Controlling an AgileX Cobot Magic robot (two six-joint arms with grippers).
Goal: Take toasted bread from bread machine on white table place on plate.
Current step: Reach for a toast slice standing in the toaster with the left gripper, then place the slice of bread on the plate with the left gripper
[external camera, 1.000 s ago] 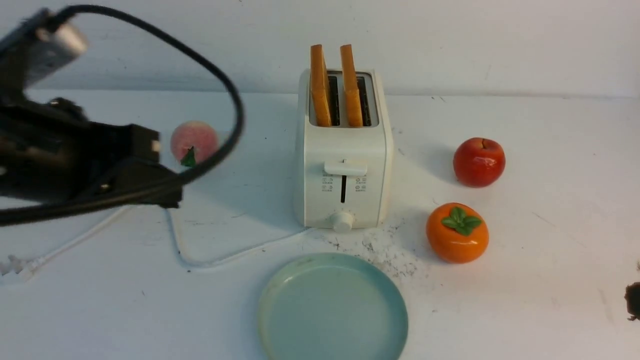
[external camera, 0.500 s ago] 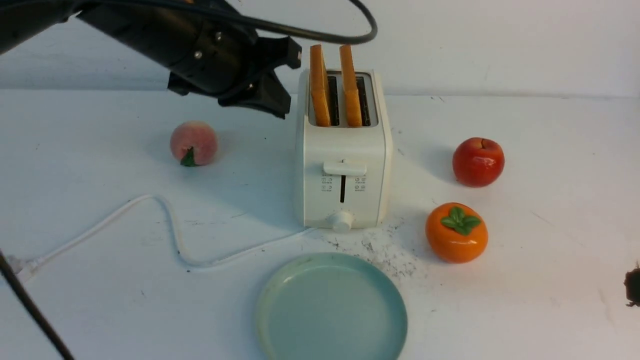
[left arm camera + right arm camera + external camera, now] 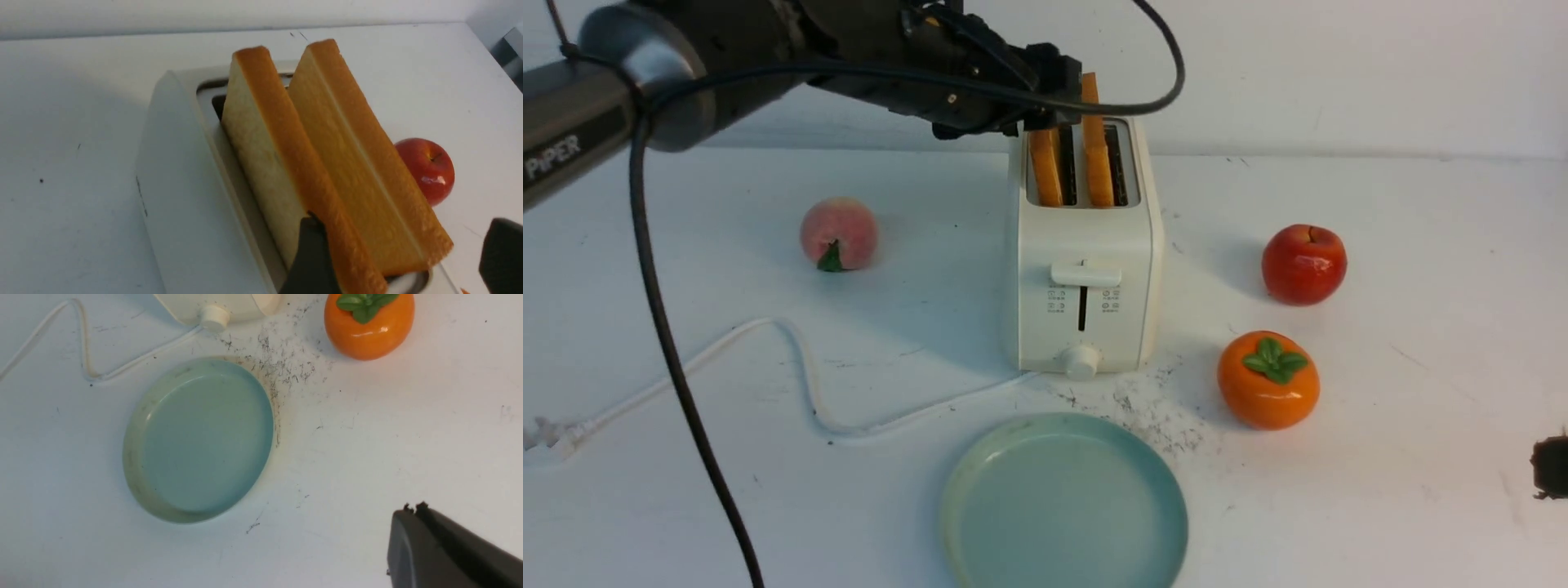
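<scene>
Stretched in near level from the left, with left gripper [image 3: 1058,96] spread wide, gripping nothing, over the bread machine [image 3: 1085,245], one finger [image 3: 309,253] beside a pale face of the toasted bread [image 3: 286,163], both slices upright in its slots. Fronted by the plate [image 3: 1066,506] on scuffed white table [image 3: 1421,392]; flanked by peach [image 3: 839,233], apple [image 3: 1304,265] and persimmon [image 3: 1268,380], well apart. The right gripper [image 3: 1552,467] is shut, far right.

the plate [image 3: 131,457] lies flat on the white table [image 3: 408,437], dark specks [image 3: 282,367] between it and the orange fruit [image 3: 367,330].
</scene>
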